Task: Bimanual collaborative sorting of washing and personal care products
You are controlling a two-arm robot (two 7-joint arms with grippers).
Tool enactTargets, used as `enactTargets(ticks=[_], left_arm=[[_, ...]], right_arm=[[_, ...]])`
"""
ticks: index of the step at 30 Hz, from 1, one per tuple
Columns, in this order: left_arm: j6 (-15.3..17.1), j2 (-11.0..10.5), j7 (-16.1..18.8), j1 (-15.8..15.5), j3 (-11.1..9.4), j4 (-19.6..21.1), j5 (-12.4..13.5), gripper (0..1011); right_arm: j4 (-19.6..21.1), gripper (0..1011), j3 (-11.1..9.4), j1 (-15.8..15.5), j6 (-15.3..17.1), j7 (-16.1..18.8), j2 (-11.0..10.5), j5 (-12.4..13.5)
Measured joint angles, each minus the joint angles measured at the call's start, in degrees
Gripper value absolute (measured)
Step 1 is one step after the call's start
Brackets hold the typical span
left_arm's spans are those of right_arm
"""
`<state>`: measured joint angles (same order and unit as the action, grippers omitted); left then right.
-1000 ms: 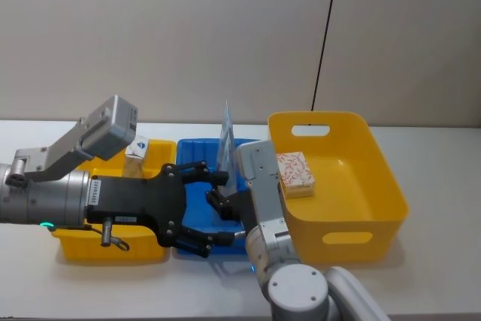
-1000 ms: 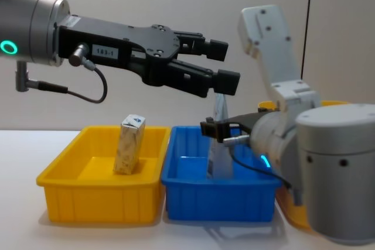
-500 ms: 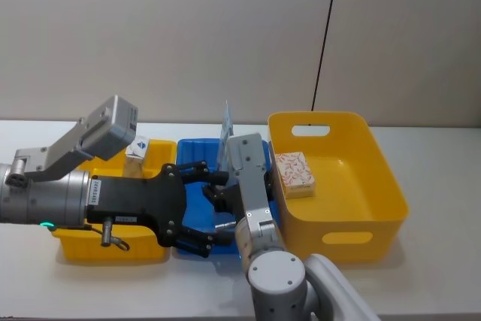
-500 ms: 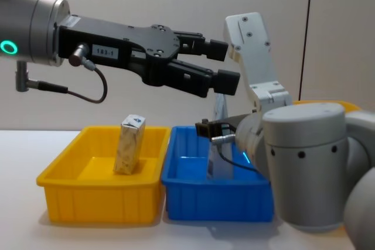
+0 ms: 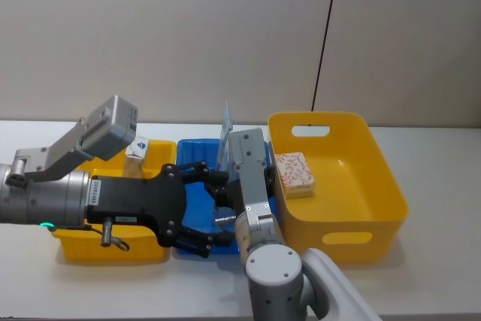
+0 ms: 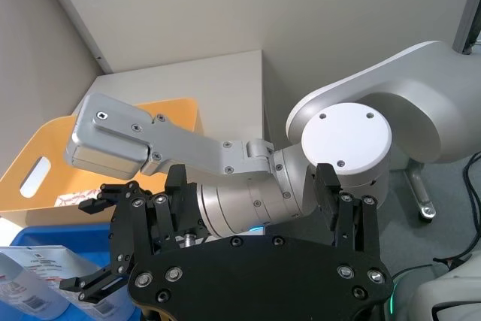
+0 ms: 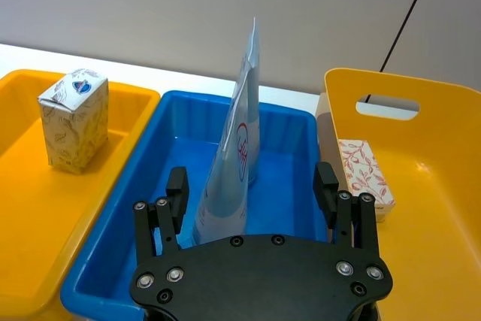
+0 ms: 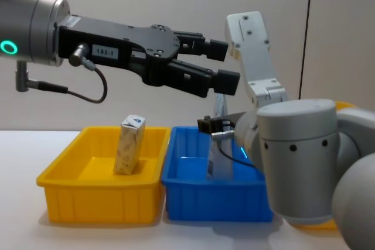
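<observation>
In the head view, the blue bin (image 5: 194,149) sat between a low yellow bin (image 5: 113,249) at its nine o'clock and a deep yellow bin (image 5: 391,189) at its three o'clock. The pale-blue tube (image 5: 226,134) stood upright at the blue bin's twelve o'clock end. The beige speckled carton (image 5: 137,148) stood in the low bin's one o'clock corner. The white box with red leaf print (image 5: 294,173) lay against the deep bin's nine o'clock wall. The left gripper (image 5: 209,208) hung over the blue bin, fingers spread wide and holding nothing. The right arm (image 5: 252,178) stood at the tube's six o'clock.

In the left wrist view, the right gripper (image 6: 89,246) showed beyond the left gripper's parted fingers, gaping beside the tube.

In the right wrist view, the right gripper's fingers stood wide apart, one on each side of the tube, clear of it and gripping nothing.

In the chest view, the left gripper hovered above the blue bin near the tube's tip, its jaws apart and empty. The carton stood upright at the tube's nine o'clock.
</observation>
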<state>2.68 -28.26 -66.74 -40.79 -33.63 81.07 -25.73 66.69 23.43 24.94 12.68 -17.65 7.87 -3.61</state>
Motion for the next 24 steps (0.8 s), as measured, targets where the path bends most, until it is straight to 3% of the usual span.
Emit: enactTargets(ticks=[24], left_arm=[[0.00, 0.00, 0.00, 0.00, 0.00, 0.00, 0.00, 1001]], right_arm=[[-1.91, 1003, -0.57, 1.09, -0.16, 0.91, 1.02, -0.91]])
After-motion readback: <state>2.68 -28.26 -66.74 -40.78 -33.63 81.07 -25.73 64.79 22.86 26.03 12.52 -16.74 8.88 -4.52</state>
